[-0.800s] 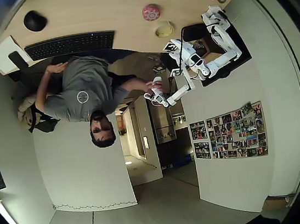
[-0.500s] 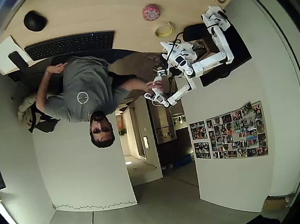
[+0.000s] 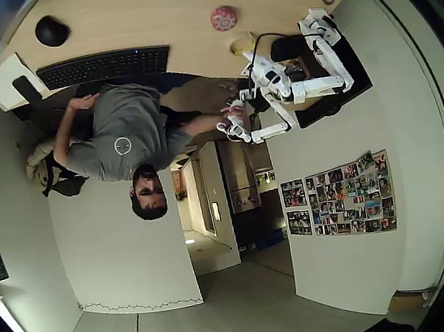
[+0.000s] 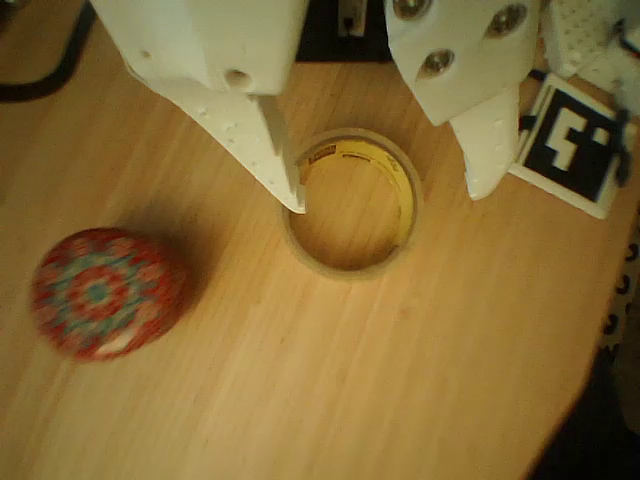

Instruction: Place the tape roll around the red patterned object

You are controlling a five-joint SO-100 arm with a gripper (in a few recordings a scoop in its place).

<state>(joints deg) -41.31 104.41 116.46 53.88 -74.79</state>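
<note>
Wood desk [image 4: 330,400]: pale, light-grained, carries everything below.
Tape roll: flat yellow-cream ring [image 4: 352,202] with a wide open centre, lying flat on the desk; in the overhead view [image 3: 240,44] it is partly covered by the arm.
Red object: round red ball with a fine blue-green and light speckled pattern [image 4: 105,292], on the desk left of the ring in the wrist view and clear of it; overhead [image 3: 223,18].
Jaws: white two-finger gripper [image 4: 390,195] spread wide, nothing held. Left fingertip [image 4: 285,175] over the ring's left rim, right fingertip just outside the right rim.
Change vs 0.8 s ago: arm has swung from off the desk edge to above the ring. Ring and ball have not moved.
Other: square black-and-white marker tag [image 4: 577,145] just right of the right finger.
</note>
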